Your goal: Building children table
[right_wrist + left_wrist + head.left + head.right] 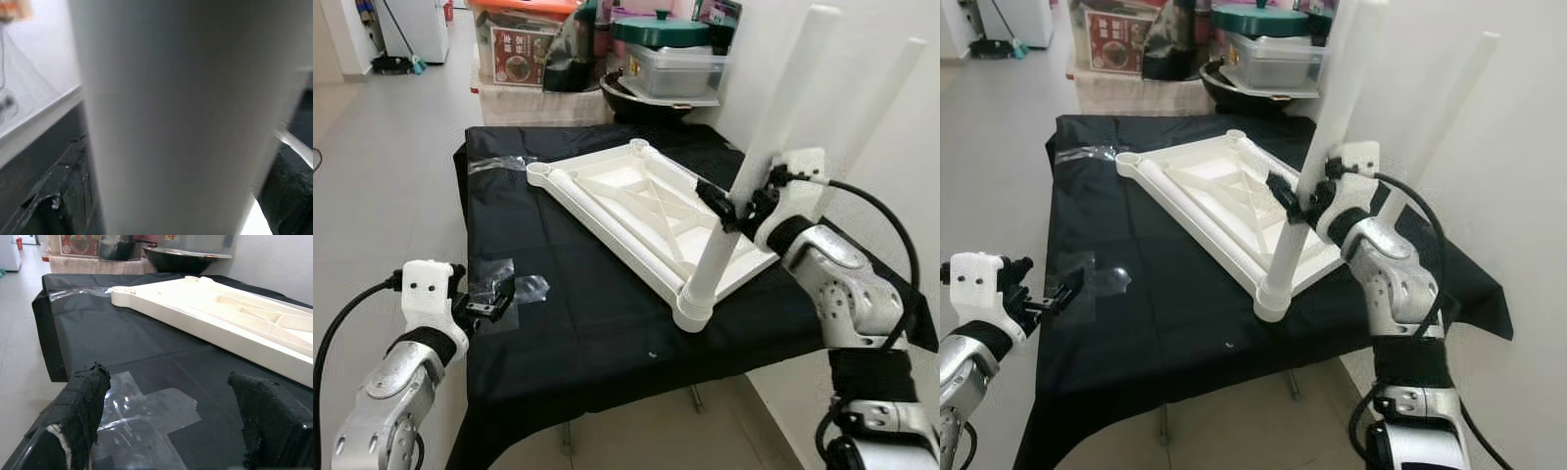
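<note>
Ribbed white plastic tabletop (636, 211) lies inverted on black-clothed desk (568, 313). Right claw (736, 208) grips smooth cylindrical leg (759, 166) seated in near corner socket. Left claw (489, 299) gapes wide, empty, over clear tape (142, 416).

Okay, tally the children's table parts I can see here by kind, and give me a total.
White tabletop panel, lying upside down on the black cloth: 1
White table legs: 2, one standing in the panel's near corner socket with the right gripper closed around it, one standing in the panel's right corner socket
Total: 3 parts
</note>
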Robot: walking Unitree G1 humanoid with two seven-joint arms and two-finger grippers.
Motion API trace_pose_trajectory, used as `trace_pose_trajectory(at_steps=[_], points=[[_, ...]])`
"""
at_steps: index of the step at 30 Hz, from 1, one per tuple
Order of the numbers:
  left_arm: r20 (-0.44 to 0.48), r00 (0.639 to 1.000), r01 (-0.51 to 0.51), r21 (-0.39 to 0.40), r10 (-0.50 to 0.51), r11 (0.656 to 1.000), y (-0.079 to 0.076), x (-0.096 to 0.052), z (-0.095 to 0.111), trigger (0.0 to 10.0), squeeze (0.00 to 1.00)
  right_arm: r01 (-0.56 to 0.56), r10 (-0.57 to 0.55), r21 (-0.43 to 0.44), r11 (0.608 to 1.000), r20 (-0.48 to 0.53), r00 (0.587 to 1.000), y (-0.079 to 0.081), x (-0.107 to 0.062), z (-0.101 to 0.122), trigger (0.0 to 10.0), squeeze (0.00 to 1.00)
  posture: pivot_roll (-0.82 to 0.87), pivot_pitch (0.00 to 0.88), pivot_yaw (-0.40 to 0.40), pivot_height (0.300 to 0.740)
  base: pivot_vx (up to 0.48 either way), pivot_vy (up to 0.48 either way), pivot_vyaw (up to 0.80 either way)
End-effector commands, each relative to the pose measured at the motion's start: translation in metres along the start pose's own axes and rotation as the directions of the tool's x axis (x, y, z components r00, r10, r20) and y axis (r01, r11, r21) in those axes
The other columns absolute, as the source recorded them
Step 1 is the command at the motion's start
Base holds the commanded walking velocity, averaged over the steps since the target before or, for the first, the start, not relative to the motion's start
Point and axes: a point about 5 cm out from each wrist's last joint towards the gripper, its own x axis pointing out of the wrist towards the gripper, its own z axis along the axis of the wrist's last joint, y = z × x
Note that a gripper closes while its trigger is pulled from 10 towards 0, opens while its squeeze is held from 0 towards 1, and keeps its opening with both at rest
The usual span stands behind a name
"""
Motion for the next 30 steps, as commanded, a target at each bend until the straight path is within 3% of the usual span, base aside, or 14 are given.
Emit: trace_pose_trajectory(at_steps=[1,3,6,7,8,9,12,13,22,25,26,28,29,30], points=[[-0.012,1.0,0.007,0.001,-0.007,1.0,-0.001,0.0,-0.004,10.0,0.0,-0.045,0.044,-0.023,0.999,-0.068,0.997,-0.011,0.002,-0.01,10.0,0.0,0.12,0.0,-0.146,0.74,0.0,0.0,0.0],[-0.014,1.0,0.009,0.002,-0.009,1.0,-0.002,0.0,-0.005,10.0,0.0,-0.062,0.059,-0.018,0.998,-0.134,0.989,-0.029,0.004,-0.02,10.0,0.0,0.13,0.0,-0.153,0.74,0.0,0.0,0.0],[-0.014,1.0,0.007,0.003,-0.007,1.0,-0.001,0.0,-0.005,10.0,0.0,-0.087,0.089,0.021,0.996,-0.123,0.988,-0.036,0.006,-0.016,10.0,0.0,0.14,0.0,-0.156,0.74,0.0,0.0,0.0],[-0.015,1.0,0.006,0.004,-0.006,1.0,0.0,0.0,-0.005,10.0,0.0,-0.107,0.11,0.034,0.994,-0.114,0.987,-0.038,0.007,-0.014,9.1,0.0,0.14,0.0,-0.156,0.74,0.0,0.0,0.0],[-0.015,1.0,0.005,0.006,-0.005,1.0,0.0,0.0,-0.006,10.0,0.0,-0.137,0.141,0.041,0.99,-0.107,0.984,-0.039,0.007,-0.012,9.1,0.0,0.14,0.0,-0.156,0.74,0.0,0.0,0.0],[-0.016,1.0,0.004,0.007,-0.004,1.0,0.001,-0.001,-0.006,10.0,0.0,-0.159,0.163,0.041,0.986,-0.11,0.98,-0.04,0.007,-0.012,7.5,0.0,0.15,0.0,-0.159,0.74,0.0,0.0,0.0],[-0.016,1.0,0.004,0.009,-0.003,1.0,0.001,-0.001,-0.006,10.0,0.0,-0.18,0.184,0.039,0.983,-0.116,0.976,-0.041,0.007,-0.012,7.5,0.0,0.15,0.0,-0.159,0.74,0.0,0.0,0.0],[-0.017,1.0,0.004,0.01,-0.004,1.0,0.002,-0.001,-0.006,10.0,0.0,-0.189,0.193,0.045,0.981,-0.116,0.974,-0.042,0.007,-0.014,0.0,0.0,0.15,0.0,-0.16,0.74,0.0,0.0,0.0],[-0.021,1.0,0.01,0.017,-0.01,1.0,0.002,0.0,-0.006,10.0,0.0,-0.194,0.202,0.086,0.977,-0.097,0.975,-0.046,0.006,-0.026,0.0,0.0,0.16,0.0,-0.155,0.74,0.0,0.0,0.0],[-0.022,1.0,0.013,0.021,-0.012,1.0,0.002,0.0,-0.006,10.0,0.0,0.022,-0.015,0.084,0.996,-0.081,0.997,-0.054,0.01,-0.035,0.0,0.0,0.16,0.0,-0.155,0.74,0.0,0.0,0.0],[-0.022,1.0,0.013,0.021,-0.012,1.0,0.002,0.0,-0.006,10.0,0.0,0.022,-0.015,0.084,0.996,-0.081,0.997,-0.054,0.01,-0.035,0.0,0.0,0.16,0.0,-0.155,0.74,0.0,0.0,0.0],[-0.02,1.0,0.009,0.024,-0.008,1.0,0.002,-0.001,-0.006,10.0,0.0,0.273,-0.267,0.111,0.956,-0.062,0.962,-0.058,0.011,-0.042,0.0,0.0,0.17,0.0,-0.162,0.74,0.0,0.0,0.0],[-0.02,1.0,0.009,0.024,-0.008,1.0,0.002,-0.001,-0.006,10.0,0.0,0.273,-0.267,0.111,0.956,-0.062,0.962,-0.058,0.011,-0.042,0.0,0.0,0.17,0.0,-0.162,0.74,0.0,0.0,0.0],[-0.02,1.0,0.007,0.025,-0.006,1.0,0.003,-0.001,-0.005,10.0,0.0,0.379,-0.375,0.14,0.915,-0.059,0.925,-0.059,0.009,-0.046,0.0,0.0,0.17,0.0,-0.161,0.74,0.0,0.0,0.0]])
